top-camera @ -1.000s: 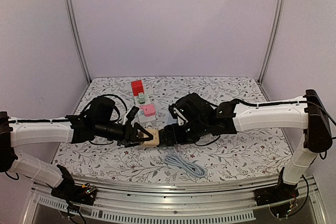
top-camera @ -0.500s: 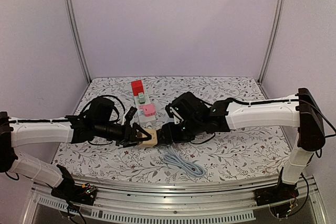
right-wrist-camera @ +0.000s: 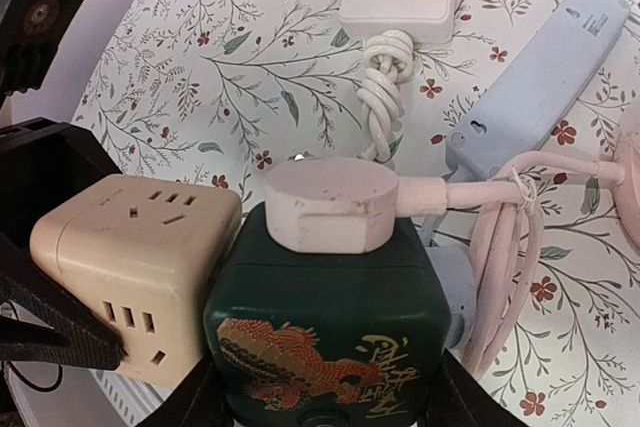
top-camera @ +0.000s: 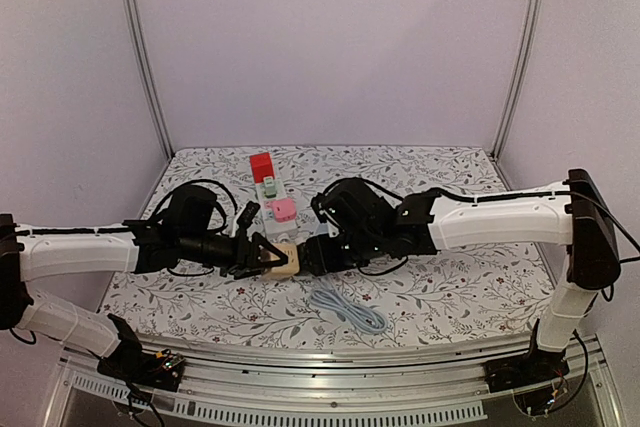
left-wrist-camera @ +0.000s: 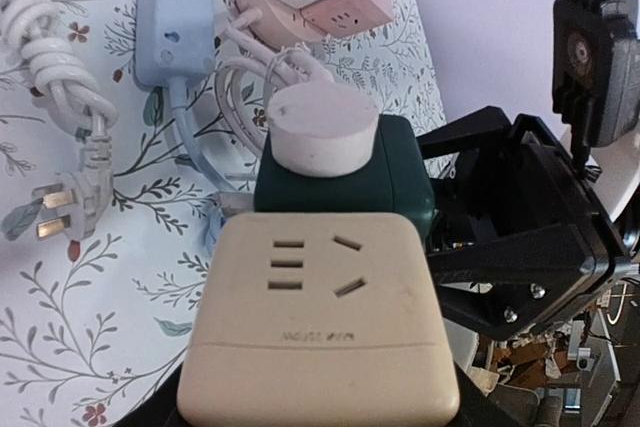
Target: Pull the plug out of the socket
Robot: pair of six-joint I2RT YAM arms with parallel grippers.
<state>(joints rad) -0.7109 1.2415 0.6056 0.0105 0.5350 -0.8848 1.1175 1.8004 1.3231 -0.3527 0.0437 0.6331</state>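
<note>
Right pincer (top-camera: 312, 255) clamps dark-green dragon-printed socket cube (right-wrist-camera: 320, 327); left pincer (top-camera: 265, 255) clamps beige socket cube (left-wrist-camera: 320, 317).

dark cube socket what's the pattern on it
Dark green cube socket with a gold-red dragon; right wrist view.

There are two plastic cube sockets in the pincers: one beige cube socket (left-wrist-camera: 320, 317) and one dark green cube socket (right-wrist-camera: 330, 327). Two plugs: one round pale-pink plug (right-wrist-camera: 330, 202), one white pronged plug (left-wrist-camera: 90, 172). Two long strips: one white power strip (right-wrist-camera: 400, 12), one light blue power strip (right-wrist-camera: 540, 77). Three small blocks at the far side: one red block (top-camera: 262, 166), one green block (top-camera: 270, 187), one pink block (top-camera: 283, 209).
</note>
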